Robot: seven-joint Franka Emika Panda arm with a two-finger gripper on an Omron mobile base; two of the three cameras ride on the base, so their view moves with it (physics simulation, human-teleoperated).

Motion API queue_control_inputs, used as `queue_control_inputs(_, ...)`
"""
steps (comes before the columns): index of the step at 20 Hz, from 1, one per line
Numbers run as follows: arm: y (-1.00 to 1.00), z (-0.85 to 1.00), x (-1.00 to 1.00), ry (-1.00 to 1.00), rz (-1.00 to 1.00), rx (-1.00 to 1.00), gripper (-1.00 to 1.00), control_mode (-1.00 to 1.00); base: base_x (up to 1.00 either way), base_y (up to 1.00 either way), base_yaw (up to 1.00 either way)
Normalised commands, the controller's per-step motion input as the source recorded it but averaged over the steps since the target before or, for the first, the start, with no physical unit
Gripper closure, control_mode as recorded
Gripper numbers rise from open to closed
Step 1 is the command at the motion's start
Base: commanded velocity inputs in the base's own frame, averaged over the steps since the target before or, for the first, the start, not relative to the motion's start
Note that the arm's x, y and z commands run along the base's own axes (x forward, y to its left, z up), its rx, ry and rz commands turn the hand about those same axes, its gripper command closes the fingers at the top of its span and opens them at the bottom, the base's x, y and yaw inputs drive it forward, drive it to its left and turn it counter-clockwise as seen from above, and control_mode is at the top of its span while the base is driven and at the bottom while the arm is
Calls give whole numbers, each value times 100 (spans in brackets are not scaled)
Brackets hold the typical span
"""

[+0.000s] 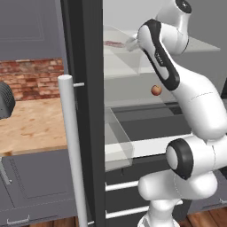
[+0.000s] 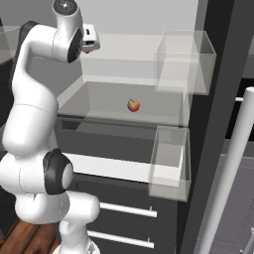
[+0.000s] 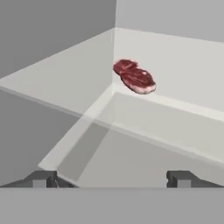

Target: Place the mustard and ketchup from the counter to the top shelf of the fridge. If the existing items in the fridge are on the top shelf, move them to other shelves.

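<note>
- The tool (image 3: 111, 178) stands wide open and empty, its two dark tips well apart at the bottom of the hand view.
- The meat (image 3: 134, 77) lies on the top shelf (image 3: 175, 131) of the fridge (image 1: 84, 53), near the back corner, ahead of the tool and slightly right of centre.
- Its long axis runs diagonally across the hand view (so a wrist turn likely comes before closing).
- The apple (image 2: 133, 104) sits on a lower shelf, well apart.
- Judged: reaching for the meat.
</note>
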Motion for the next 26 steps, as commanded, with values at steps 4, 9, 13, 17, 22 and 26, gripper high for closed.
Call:
queue_control_inputs(4,11,-17,64,0,0,8,-100,-100,0,0,0)
queue_control_inputs(9,16,-15,75,0,0,2,-100,-100,0,0,0)
queue_control_inputs(13,14,-1,74,3,0,2,-100,-100,0,0,0)
queue_control_inputs(17,7,0,57,10,0,4,-100,-100,0,0,0)
queue_control_inputs(22,0,9,38,11,0,3,-100,-100,0,0,0)
queue_control_inputs(26,3,-16,36,0,0,0,-100,-100,0,0,0)
